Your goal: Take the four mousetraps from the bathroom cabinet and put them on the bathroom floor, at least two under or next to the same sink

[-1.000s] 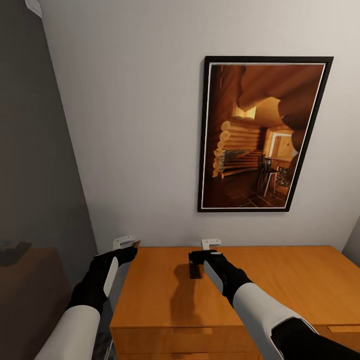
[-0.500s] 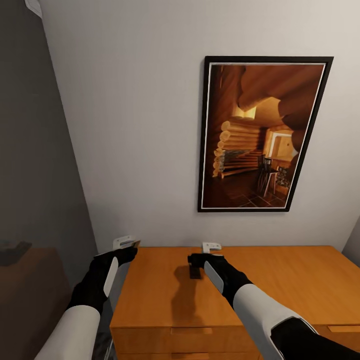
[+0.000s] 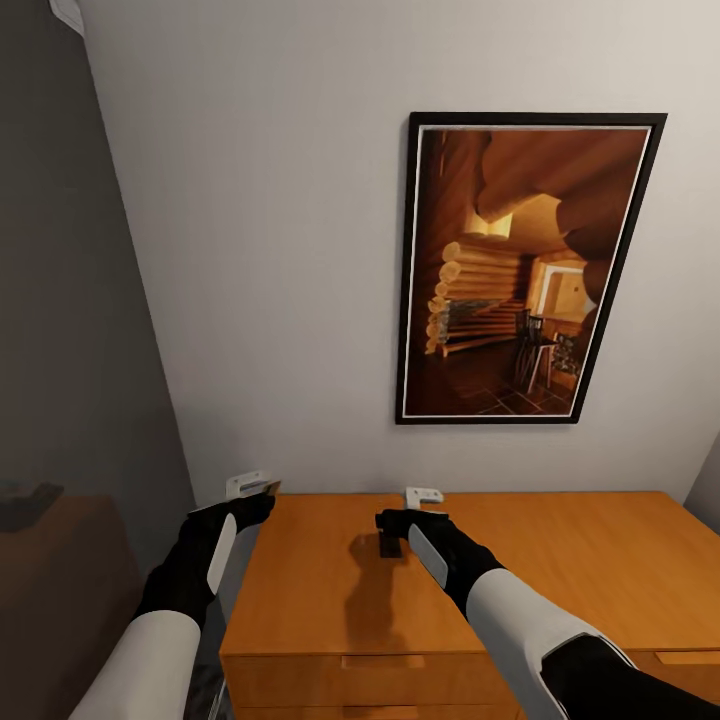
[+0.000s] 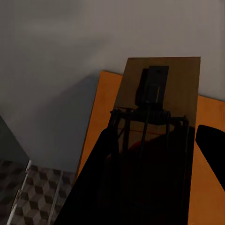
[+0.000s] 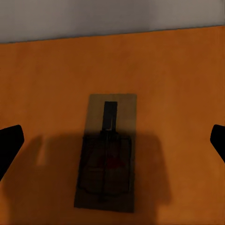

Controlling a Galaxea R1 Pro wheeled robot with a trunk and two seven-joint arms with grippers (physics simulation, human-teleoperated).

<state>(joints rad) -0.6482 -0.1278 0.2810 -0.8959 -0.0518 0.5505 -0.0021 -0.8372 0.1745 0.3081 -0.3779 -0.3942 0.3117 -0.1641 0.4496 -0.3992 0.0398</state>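
The honey-orange cabinet [image 3: 560,580] stands against the wall in front of me. One mousetrap [image 3: 390,545] lies flat on its top, a brown board with a dark spring [image 5: 108,150]. My right gripper [image 3: 405,508] hovers just above it, open, with one fingertip on each side [image 5: 9,145] and not touching. My left gripper [image 3: 255,487] is beyond the cabinet's left end, shut on a second mousetrap [image 4: 157,117], which sticks out past the fingers. Cube-patterned bathroom floor [image 4: 33,201] lies below the left hand. The bathroom sink is out of view.
A framed picture of a log cabin [image 3: 525,270] hangs on the pale wall above the cabinet. A dark grey partition [image 3: 70,350] rises at the left, with a dim brown surface [image 3: 60,570] at its foot. Drawer fronts [image 3: 380,665] face me.
The right gripper has edged slightly lower and closer over the mousetrap on the cabinet top. The left arm and its mousetrap have stayed still.
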